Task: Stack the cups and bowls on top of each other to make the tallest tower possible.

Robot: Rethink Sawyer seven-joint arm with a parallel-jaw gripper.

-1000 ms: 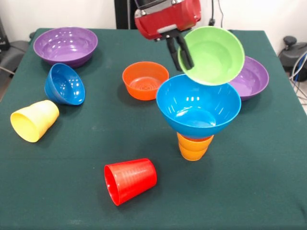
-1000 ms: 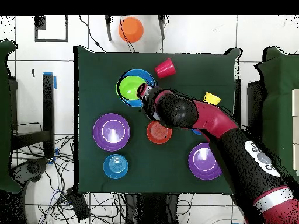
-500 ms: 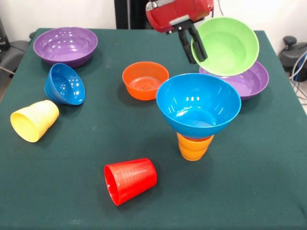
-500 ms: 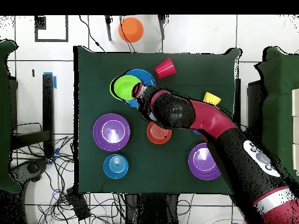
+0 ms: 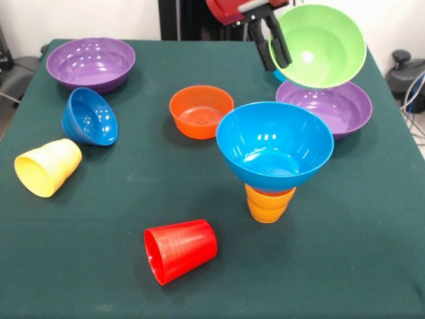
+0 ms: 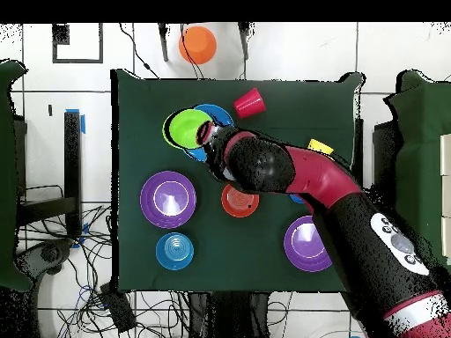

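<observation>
A big bowl (image 5: 275,143) sat on an upturned cup (image 5: 268,203) near the table's (image 5: 345,252) middle. A raised bowl (image 5: 323,46) hung tilted behind it. Two cups (image 5: 179,250) lay tipped at the front and left (image 5: 46,166).

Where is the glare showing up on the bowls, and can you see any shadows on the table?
Front view: bright highlights sit inside the large blue bowl, the purple bowl beside it and the green bowl that the gripper holds; a soft shadow lies beside the red cup. Overhead view: a pale glare spot marks each purple bowl's centre; shadows cannot be made out.
</observation>
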